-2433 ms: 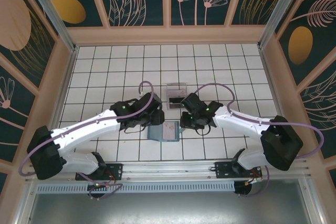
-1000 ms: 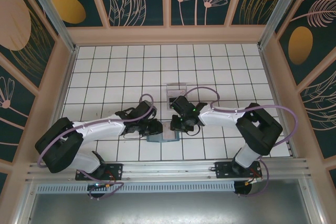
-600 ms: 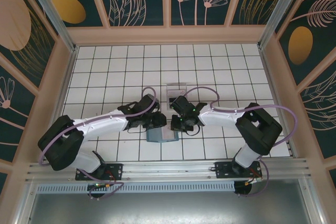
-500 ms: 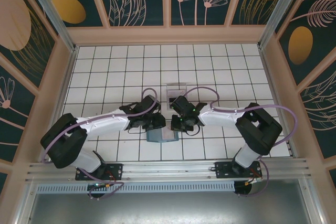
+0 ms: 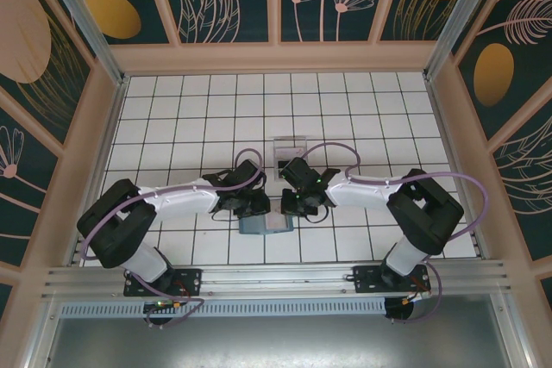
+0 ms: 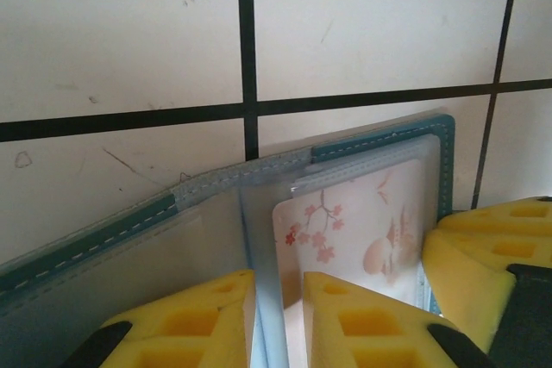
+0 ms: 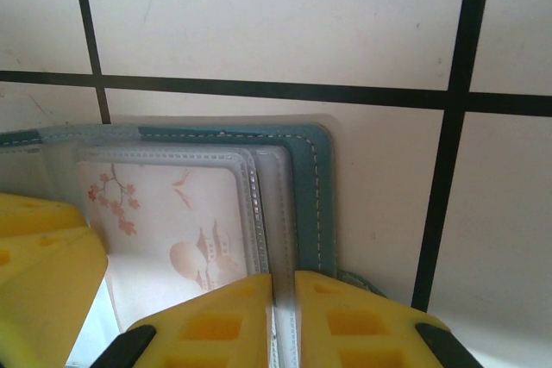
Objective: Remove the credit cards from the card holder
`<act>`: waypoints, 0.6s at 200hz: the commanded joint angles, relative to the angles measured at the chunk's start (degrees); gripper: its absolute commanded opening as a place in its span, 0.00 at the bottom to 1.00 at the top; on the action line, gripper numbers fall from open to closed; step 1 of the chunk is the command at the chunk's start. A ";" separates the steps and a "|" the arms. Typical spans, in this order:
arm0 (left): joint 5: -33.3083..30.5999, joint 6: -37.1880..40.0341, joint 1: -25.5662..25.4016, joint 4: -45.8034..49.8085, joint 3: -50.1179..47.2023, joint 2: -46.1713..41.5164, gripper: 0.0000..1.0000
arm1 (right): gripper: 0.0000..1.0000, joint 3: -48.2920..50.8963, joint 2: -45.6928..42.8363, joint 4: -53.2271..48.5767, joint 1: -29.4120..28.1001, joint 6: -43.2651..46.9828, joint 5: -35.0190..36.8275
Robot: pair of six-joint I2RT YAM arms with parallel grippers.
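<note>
Yellow right pincer (image 6: 278, 290) tight around a clear sleeve (image 6: 263, 230) of the teal card holder (image 6: 379, 137), blossom-printed card (image 6: 362, 230) beside.

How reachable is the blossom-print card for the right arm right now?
Probably not directly: the right gripper has its jaws shut on a clear sleeve of the card holder, beside the blossom-print card, which sits under plastic. It would have to release first.

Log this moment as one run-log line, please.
left gripper: part open over card holder | right gripper: shut on card holder | card: inside holder
</note>
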State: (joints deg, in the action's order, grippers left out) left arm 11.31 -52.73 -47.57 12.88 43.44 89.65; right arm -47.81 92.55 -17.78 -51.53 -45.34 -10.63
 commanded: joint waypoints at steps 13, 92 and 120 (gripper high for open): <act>-1.27 1.70 0.09 2.09 -0.68 1.06 0.23 | 0.16 1.41 0.47 -0.43 -0.44 -0.01 -0.35; -5.20 2.98 -0.09 7.31 -0.81 -1.09 0.19 | 0.17 1.95 0.58 -0.68 -0.42 -0.27 0.00; -5.18 2.51 0.00 6.80 -0.22 -2.87 0.19 | 0.17 1.85 0.55 -0.68 -0.42 -0.30 0.00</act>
State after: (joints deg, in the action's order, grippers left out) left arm 8.23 -51.03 -47.62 16.16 43.44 88.84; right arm -47.44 92.55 -17.47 -51.53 -45.36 -10.63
